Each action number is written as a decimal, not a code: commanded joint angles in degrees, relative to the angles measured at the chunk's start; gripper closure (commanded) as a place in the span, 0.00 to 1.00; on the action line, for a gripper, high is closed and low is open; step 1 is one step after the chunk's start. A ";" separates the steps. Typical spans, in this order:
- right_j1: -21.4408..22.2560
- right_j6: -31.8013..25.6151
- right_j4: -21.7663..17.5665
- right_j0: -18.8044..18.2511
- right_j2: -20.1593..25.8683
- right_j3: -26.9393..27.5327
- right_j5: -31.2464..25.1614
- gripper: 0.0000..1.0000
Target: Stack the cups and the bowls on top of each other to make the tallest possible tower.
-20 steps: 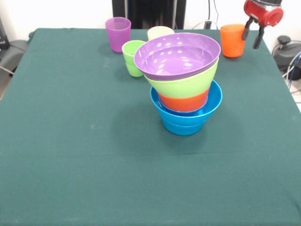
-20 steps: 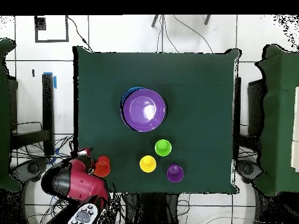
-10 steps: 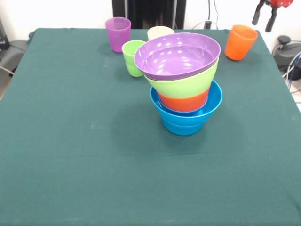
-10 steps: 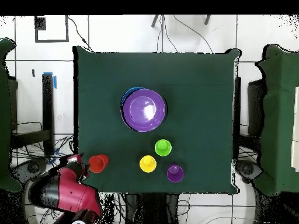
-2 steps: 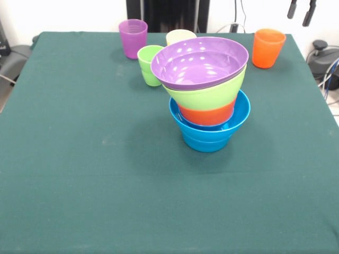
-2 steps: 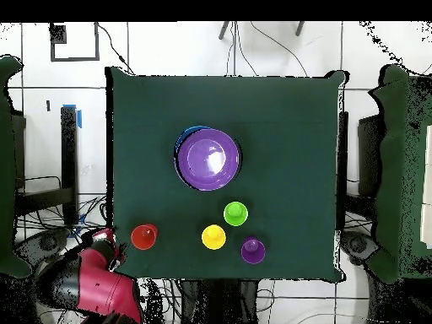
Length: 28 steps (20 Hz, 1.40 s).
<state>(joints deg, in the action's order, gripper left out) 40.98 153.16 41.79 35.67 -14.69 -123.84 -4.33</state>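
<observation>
Your end effector [image 5: 300, 11] hangs spread and empty above the upright orange plastic cup [image 5: 268, 47] — touching nothing. Beside that cup, mid-desk, stands the multicoloured bowl tower [image 5: 206, 95] — purple bowl topmost.

This looks like a robot lab. A table [image 6: 278, 110] with a green cloth stands on a white tiled floor [image 6: 169, 51]. Loose black cables [image 6: 253, 51] lie around the table, and a red robot arm [image 6: 97, 287] sits beside it.

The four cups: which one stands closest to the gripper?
The orange cup, alone at the table corner below the open gripper; the purple cup, green cup and yellow cup are grouped farther away.
</observation>
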 commanded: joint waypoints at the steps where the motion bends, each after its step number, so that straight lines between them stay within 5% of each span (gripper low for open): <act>1: -0.61 9.83 0.43 -0.67 2.15 -1.19 -4.89 0.00; 28: -4.04 6.71 -7.33 -11.18 7.41 -3.36 6.81 0.00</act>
<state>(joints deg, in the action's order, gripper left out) 40.74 153.16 38.08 25.79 -13.76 -124.14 -0.20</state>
